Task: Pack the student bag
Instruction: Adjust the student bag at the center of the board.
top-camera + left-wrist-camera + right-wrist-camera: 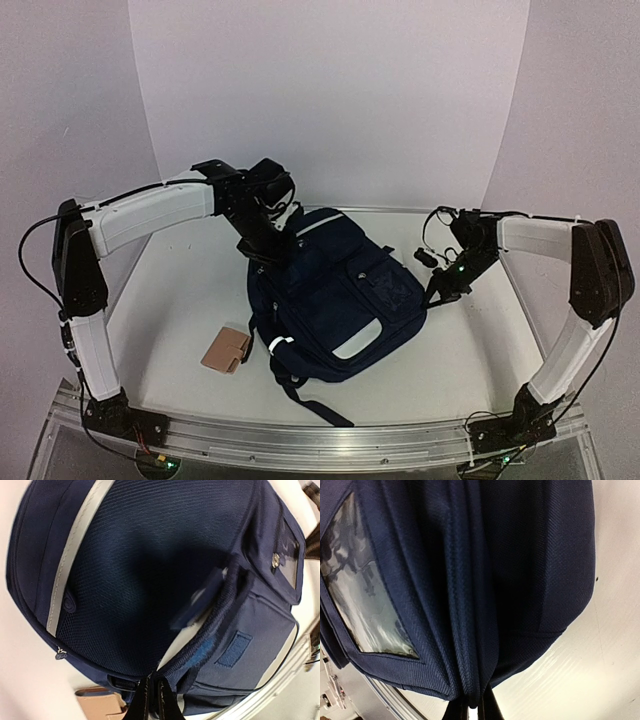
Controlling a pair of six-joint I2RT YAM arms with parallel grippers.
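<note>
1. The step in hand looks like opening up: both arms are on the student bag (pixel 335 295), and I see nothing being carried toward it yet.
2. The bag lies at the middle of the worktop (pixel 180 290). Its top points to the far edge and its black straps trail toward the near edge.
3. The left gripper (pixel 268 240) is at the bag's far-left end. In its wrist view the fingers (pixel 142 702) are pressed together on a fabric edge by the front pocket, so I read it as clamped on the bag.
4. The right gripper (pixel 441 288) is at the bag's side facing the right edge. Its fingers (pixel 456 711) pinch a fold of navy cloth, so it is clamped on the bag too.
5. A tan pouch (pixel 225 350) lies flat just beside the bag, toward the near-left corner. It is my best guess for what goes in.
6. I can see an open mouth on the main compartment from the left wrist view.
7. My next move, as I judge it, is to spread the two grips apart to widen the opening. One arm would then let go and fetch the pouch while the other holds the fabric taut.
8. The main risk is dragging the whole bag instead of opening it.
9. Count: one bag, one pouch, two grippers, both occupied.
</note>
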